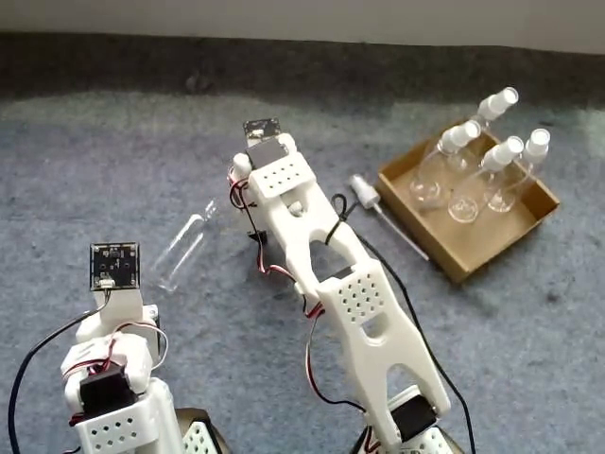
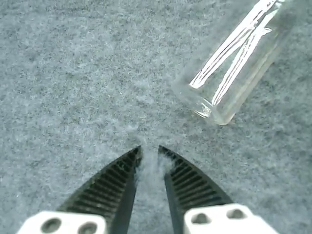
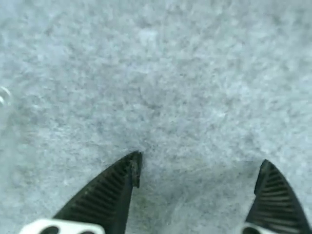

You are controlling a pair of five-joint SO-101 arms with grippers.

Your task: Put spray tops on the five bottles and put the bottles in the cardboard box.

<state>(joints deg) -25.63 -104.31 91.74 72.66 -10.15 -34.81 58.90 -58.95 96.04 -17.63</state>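
High view — clear bottle (image 1: 185,248) (lying flat) on carpet (image 1: 95,170).

Work surface is grey felt-like carpet (image 1: 95,170), mottled, fuzzy fibres plain in both wrist views. Far edge: darker charcoal band (image 1: 397,66) across the full width, with a small dark smudge (image 1: 198,83) on it. Beyond that a thin pale strip (image 1: 378,17), wall or floor, can't tell. Light is soft and even, shadows faint
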